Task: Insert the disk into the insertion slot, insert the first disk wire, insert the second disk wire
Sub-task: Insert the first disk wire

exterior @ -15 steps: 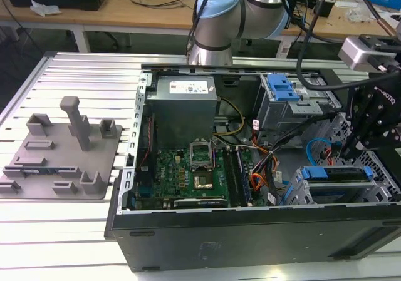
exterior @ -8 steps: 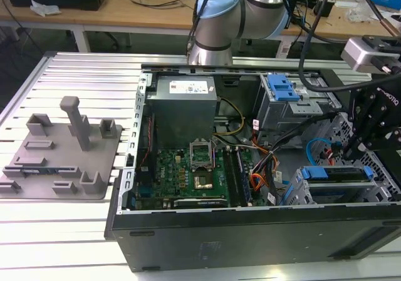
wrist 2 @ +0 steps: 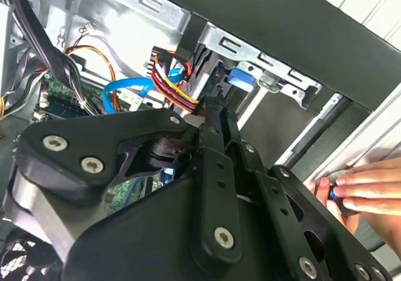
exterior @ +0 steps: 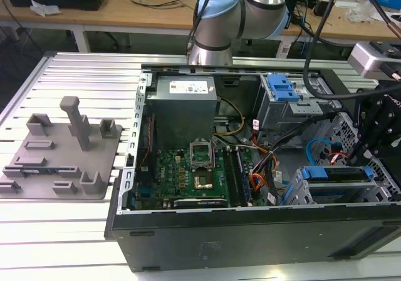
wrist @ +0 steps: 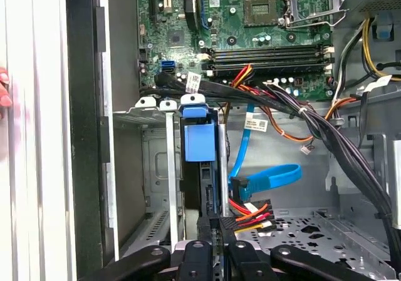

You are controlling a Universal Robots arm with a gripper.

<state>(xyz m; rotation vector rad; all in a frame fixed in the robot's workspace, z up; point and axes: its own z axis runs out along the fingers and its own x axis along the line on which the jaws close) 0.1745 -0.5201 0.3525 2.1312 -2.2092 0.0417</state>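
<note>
The disk (exterior: pixel 338 173), in its blue carrier, sits inside the insertion slot (exterior: pixel 299 190), a grey cage at the case's front on the exterior view's right. In the first wrist view the disk (wrist: pixel 199 140) stands edge-on between the cage rails (wrist: pixel 170 168). My gripper (wrist: pixel 218 223) is shut on a black plug with red, yellow and orange wires (wrist: pixel 250 213), held against the disk's rear edge. In the second wrist view the gripper (wrist 2: pixel 216 112) holds the same wire bundle (wrist 2: pixel 172 81) beside the blue carrier (wrist 2: pixel 242 77). The blue flat wire (wrist: pixel 269 176) ends right beside the disk.
A person's hand (wrist 2: pixel 366 190) rests outside the case wall, holding something blue. Thick black cable bundles (wrist: pixel 313 124) cross above the cage. The motherboard (exterior: pixel 188 168), the power supply (exterior: pixel 185 99) and a taller bay with a blue latch (exterior: pixel 282 90) fill the case. A grey fixture plate (exterior: pixel 59 149) lies beside it.
</note>
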